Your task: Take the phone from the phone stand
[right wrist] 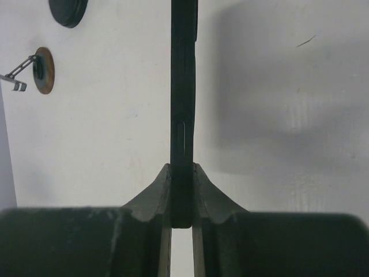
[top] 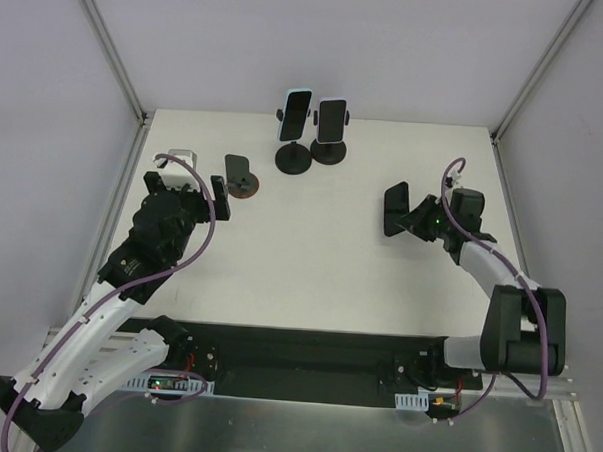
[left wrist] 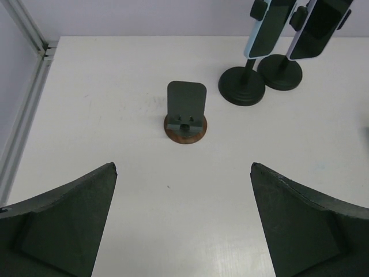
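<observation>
The right claw (right wrist: 183,173) was shut narrow on the phone (top: 395,211), and its two fingers (right wrist: 154,193) pinched the flat faces near one end. In the right wrist view the phone ran edge-on straight out from between those fingers, and its far end passed beyond the top of the frame. A soft shadow lay on the table (top: 319,277) beside it. From above, the phone stood out to the left of the right claw over the right part of the table. Whether it touched the surface could not be told.

The stand (top: 241,175), with a round brown base and a dark back plate, stood on the left part of the table. It held no phone and was well apart from the phone in the right claw.

The left claw (left wrist: 183,168) was spread wide and held nothing. In its wrist view the stand stood ahead, centred between the two fingers and clear of both.

Two other phones (top: 297,114) sat upright on black stands (top: 292,161) at the back middle of the table. They were close side by side, beyond the stand and to its right.
</observation>
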Robot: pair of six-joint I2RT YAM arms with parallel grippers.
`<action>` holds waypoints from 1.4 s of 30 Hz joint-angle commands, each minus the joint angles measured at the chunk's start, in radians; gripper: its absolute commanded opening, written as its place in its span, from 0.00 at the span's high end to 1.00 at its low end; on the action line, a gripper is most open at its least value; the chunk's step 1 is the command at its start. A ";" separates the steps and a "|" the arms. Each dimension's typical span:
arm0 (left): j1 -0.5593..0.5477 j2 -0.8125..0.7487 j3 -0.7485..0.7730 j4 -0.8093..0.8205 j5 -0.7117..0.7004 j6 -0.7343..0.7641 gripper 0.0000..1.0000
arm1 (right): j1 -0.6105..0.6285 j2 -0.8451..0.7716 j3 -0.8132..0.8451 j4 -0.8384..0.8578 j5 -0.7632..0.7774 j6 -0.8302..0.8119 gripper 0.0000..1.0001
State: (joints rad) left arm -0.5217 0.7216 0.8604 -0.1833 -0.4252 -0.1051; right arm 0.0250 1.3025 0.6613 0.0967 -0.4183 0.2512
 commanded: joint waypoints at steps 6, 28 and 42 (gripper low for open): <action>0.006 0.002 -0.004 0.081 -0.130 0.096 0.01 | -0.109 0.300 0.213 0.006 -0.180 -0.064 0.99; 0.006 0.050 -0.008 0.077 -0.141 0.136 0.01 | -0.162 0.402 0.161 0.015 -0.166 -0.092 0.58; 0.006 0.061 -0.008 0.079 -0.129 0.134 0.01 | -0.131 0.311 0.175 -0.121 0.021 -0.167 0.00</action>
State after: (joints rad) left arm -0.5217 0.7792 0.8536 -0.1379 -0.5575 0.0162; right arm -0.1307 1.6665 0.8230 0.0879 -0.5316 0.1551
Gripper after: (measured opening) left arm 0.992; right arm 0.928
